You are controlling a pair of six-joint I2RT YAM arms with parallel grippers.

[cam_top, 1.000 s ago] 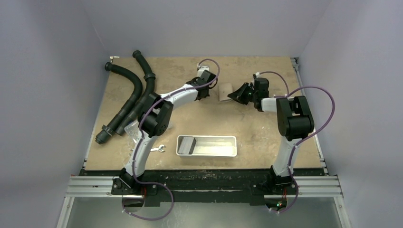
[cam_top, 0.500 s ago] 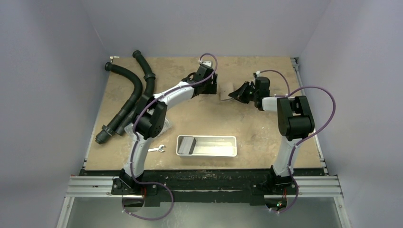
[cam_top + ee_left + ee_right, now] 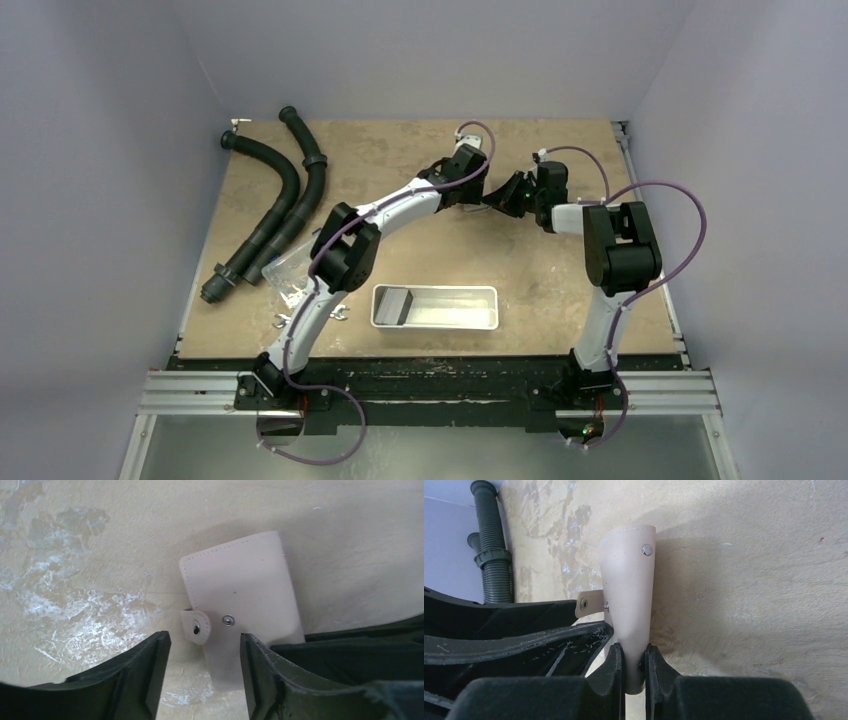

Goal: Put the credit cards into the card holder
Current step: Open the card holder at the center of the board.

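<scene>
Pinching the card holder (image 3: 629,580) at one edge, right claw (image 3: 634,652); left claw (image 3: 205,637) spread, holder just ahead

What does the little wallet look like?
Look at the far middle of the wooden table. The card holder is the small beige wallet pinched there by the right end effector. Only it has a snap tab and a silver stud.
</scene>
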